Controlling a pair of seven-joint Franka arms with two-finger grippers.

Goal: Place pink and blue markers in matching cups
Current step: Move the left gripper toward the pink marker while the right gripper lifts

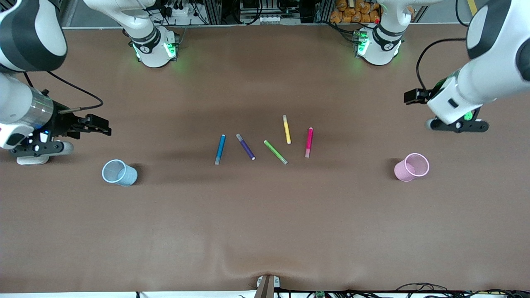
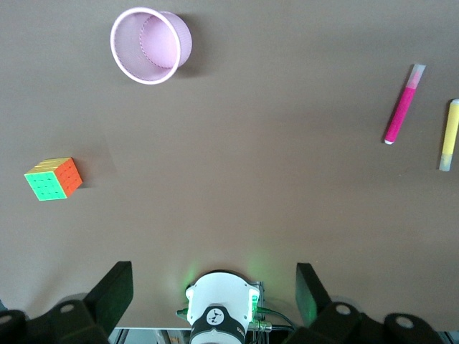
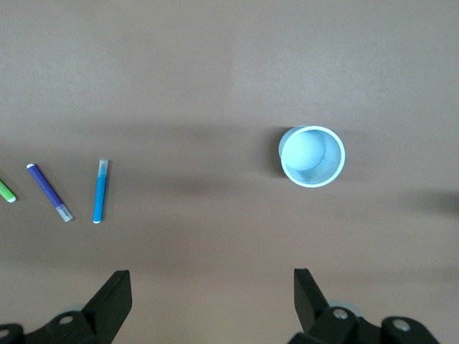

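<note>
the two cups sit nearest the camera: the light blue cup (image 1: 119,172) toward the right arm's end of the brown surface (image 1: 265,231), the pink cup (image 1: 411,167) toward the left arm's end, both upright and empty. a bit farther from the camera, five pens lie in a loose row in the middle: blue marker (image 1: 220,149), purple pen (image 1: 245,146), green pen (image 1: 275,152), yellow pen (image 1: 286,129), pink marker (image 1: 309,142), none touching. the right gripper (image 3: 208,294) hangs wide open, up off the surface near the blue cup. the left gripper (image 2: 211,287) is spread open too, near the pink cup. a colourful cube (image 2: 53,178) shows in the left wrist view.
</note>
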